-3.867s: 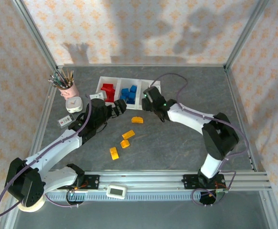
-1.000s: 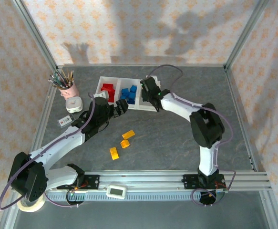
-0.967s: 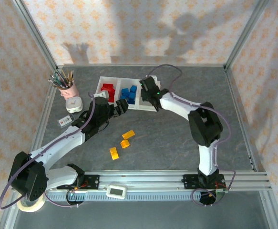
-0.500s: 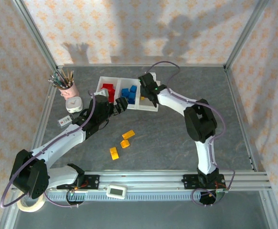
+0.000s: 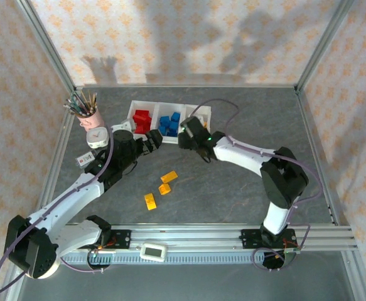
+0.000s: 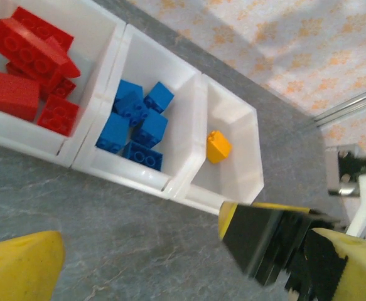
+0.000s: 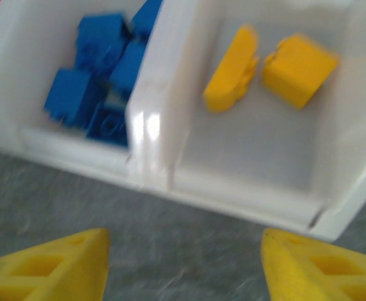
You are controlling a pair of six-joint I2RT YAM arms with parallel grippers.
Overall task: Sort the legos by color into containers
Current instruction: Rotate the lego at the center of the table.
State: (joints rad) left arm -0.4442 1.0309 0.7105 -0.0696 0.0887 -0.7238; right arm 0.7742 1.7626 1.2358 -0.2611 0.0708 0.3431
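The grey worktop (image 5: 245,188) carries the white tray (image 5: 203,114) at the upper centre of the top view. Its left compartment holds the red legos (image 5: 142,119), the middle one the blue legos (image 5: 169,122), and the right one two yellow legos (image 7: 230,69), seen from the right wrist.

The right gripper (image 5: 192,139) hangs just below the tray's right compartment, fingers parted and empty. The left gripper (image 5: 152,143) sits just below the left and middle compartments, spread wide and also empty.

Three loose yellow-orange legos (image 5: 164,189) lie in the lower centre of the top view, well below the tray, strung in a line slanting down to the left. The uppermost (image 5: 169,177) lies below both grippers and between them, its long axis slanting from lower left to upper right. It looks about equally near to either. Since the yellow compartment is at the tray's right end, the right arm seems better placed, turning its gripper across that slant.
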